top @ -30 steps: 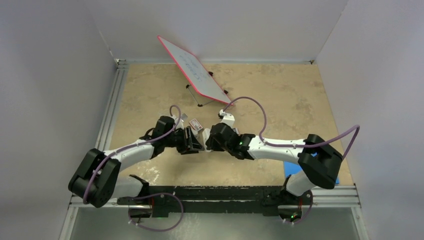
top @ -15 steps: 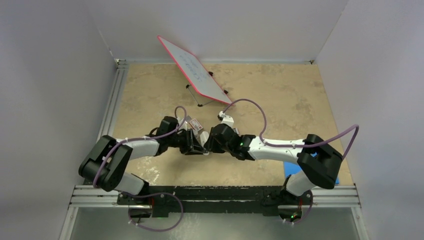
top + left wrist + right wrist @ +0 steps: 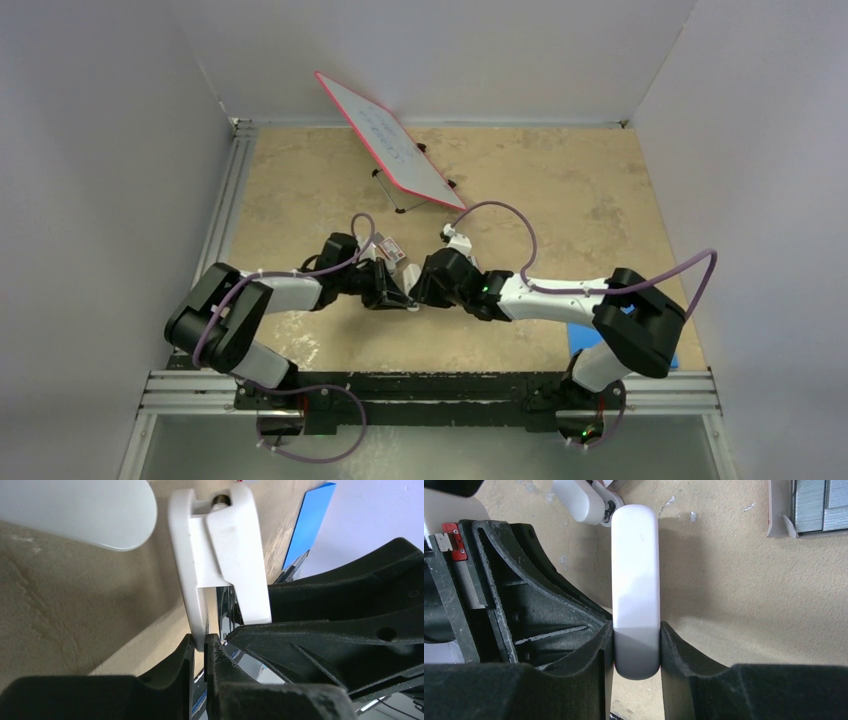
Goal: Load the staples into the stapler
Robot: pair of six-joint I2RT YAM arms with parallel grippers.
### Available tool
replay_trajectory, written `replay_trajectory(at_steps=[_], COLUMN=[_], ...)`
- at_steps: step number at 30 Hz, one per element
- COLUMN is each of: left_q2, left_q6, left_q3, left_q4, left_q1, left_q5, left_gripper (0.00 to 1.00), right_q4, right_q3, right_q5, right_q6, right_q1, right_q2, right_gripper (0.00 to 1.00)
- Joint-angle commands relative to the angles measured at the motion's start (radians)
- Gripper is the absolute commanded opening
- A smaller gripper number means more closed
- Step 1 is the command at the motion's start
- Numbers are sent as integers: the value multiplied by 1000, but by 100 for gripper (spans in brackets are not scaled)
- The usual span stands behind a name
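- The stapler (image 3: 635, 580) is in the middle of the top view, held between the left arm (image 3: 290, 290) and the right arm (image 3: 550, 290). As I judge, it is a little above the bench (image 3: 734, 605) and not lying on it.
- The right jaws are clenched on one rounded white arm of the stapler, near its lower end in the right wrist view. Both pads touch its sides.
- The left jaws are pressed together on a thin white edge of another part of the stapler, at the bottom centre of the left wrist view.
- Near the hinge, at the top of both wrist views, one more white part stands off at an angle. From this I judge that the stapler is swung open. The channel for the staples I cannot see.
- The staples (image 3: 809, 505) lie on the bench in the upper right corner of the right wrist view. The box is open and grey strips show inside it. In the top view the red and white box is just above the place where the jaws meet, near the stapler but apart from it.
- Done, as far as I can judge: the stapler is picked up and probably opened.
- Left to do: no strip is out of the box and none shows in the stapler. A strip must be taken, laid in, and the stapler closed. Both jaws are occupied, so one of them probably has to let go first.
- A whiteboard (image 3: 390, 140) stands in the upper part of the top view. A blue pad (image 3: 310, 520) lies at the lower right, partly under the right arm.
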Motion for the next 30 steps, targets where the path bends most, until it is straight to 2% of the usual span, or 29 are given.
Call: replay_trajectory(at_steps=[1, 9, 16, 19, 26, 30], left_q2=[8, -2, 5, 5, 15, 35], left_q6=[19, 138, 187, 196, 247, 259], left_q3=[28, 47, 70, 69, 84, 81], left_q4=[38, -86, -179, -163, -147, -147], left_q1=[-7, -8, -9, -10, -16, -30], left_q5=[-20, -107, -196, -175, -100, -103], left_gripper=[0, 0, 0, 0, 0, 0], right_q4=[97, 19, -10, -26, -125, -147], right_q3=[22, 36, 43, 52, 124, 158], right_q5=[-28, -40, -130, -142, -54, -58], right_q6=[49, -1, -101, -138, -229, -272], right_q1=[7, -54, -115, -139, -202, -254], right_q2=[-25, -68, -93, -95, -71, -52], right_gripper=[13, 13, 12, 12, 18, 21])
